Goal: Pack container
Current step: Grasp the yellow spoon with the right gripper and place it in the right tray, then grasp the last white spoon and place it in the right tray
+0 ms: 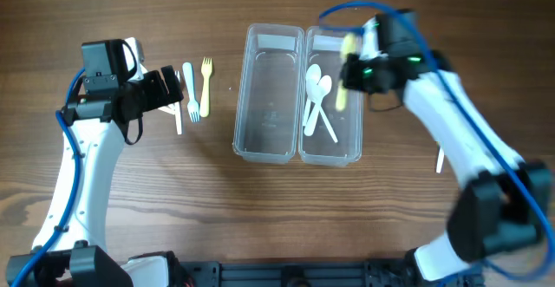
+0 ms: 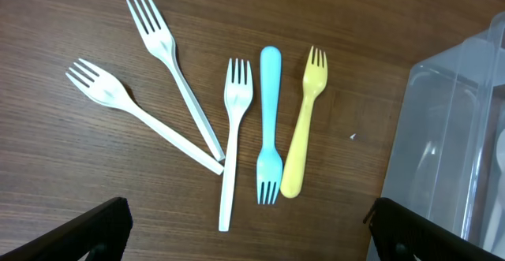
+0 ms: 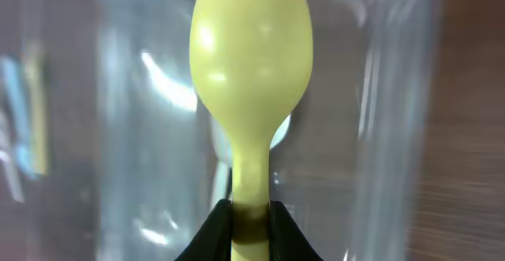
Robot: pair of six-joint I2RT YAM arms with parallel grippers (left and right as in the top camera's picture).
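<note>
Two clear plastic containers stand side by side mid-table: the left one [image 1: 267, 96] is empty, the right one [image 1: 351, 140] holds white spoons [image 1: 317, 101]. My right gripper [image 1: 354, 70] is shut on a yellow spoon [image 3: 251, 64] and holds it over the right container. Several forks lie on the wood left of the containers: three white forks [image 2: 170, 56], a blue fork [image 2: 269, 127] and a yellow fork [image 2: 306, 127]. My left gripper [image 2: 248, 237] is open and empty, well above the table beside the forks [image 1: 195, 88].
A small white piece [image 1: 440, 159] lies on the table right of the containers, partly hidden by the right arm. The left container's wall [image 2: 442, 135] shows at the right edge of the left wrist view.
</note>
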